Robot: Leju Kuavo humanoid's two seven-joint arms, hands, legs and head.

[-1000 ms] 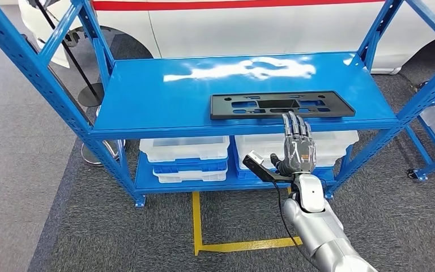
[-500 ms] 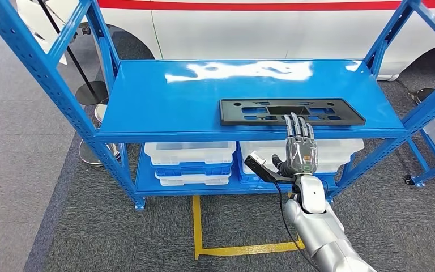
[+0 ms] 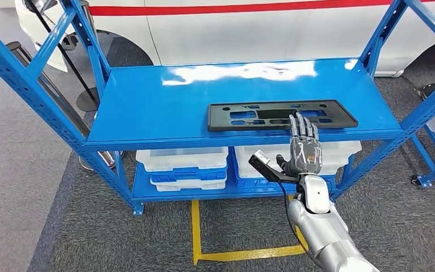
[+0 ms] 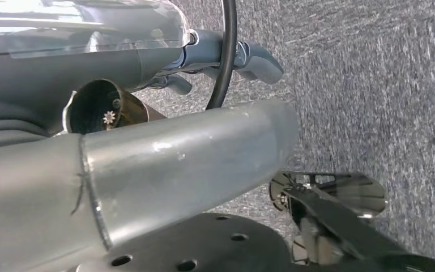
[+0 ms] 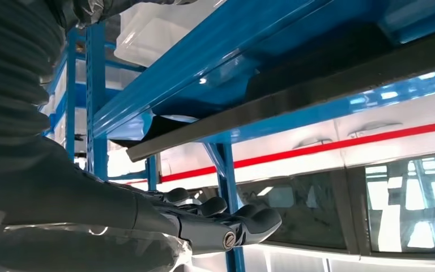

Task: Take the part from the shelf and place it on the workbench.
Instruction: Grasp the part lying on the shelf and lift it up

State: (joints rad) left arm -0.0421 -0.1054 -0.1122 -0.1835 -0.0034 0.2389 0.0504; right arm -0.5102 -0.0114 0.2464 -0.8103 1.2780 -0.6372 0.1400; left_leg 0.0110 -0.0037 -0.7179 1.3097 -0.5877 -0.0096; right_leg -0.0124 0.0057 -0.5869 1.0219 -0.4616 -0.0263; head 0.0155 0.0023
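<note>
One flat black plastic part [image 3: 281, 115], a long rectangular panel pierced with several cut-outs, lies on the glossy blue metal shelf [image 3: 164, 102] just right of the frame's centre, its long side running along the shelf's front edge. Over the last second the whole picture has swayed, which reads as the camera moving, not the part sliding. The robot's right hand [image 3: 304, 149] has barely moved: a second ago its fingertips were already past the shelf's front lip, and now they still overlap the near edge of the panel in the head view, right of its middle. The hand is spread flat with its fingers straight and close together, holding nothing. Whether it already touches the part I cannot tell; the right wrist view shows the fingers [image 5: 226, 218] still apart from the dark edge of the panel [image 5: 294, 93], so I judge the reach is not finished and no grip has begun.

The left hand is open and empty.

Thin and wide as it is, the panel will probably need sliding toward the lip or pinching at its near edge. Beneath it sit white plastic bins [image 3: 182, 159] on the lower level.
</note>
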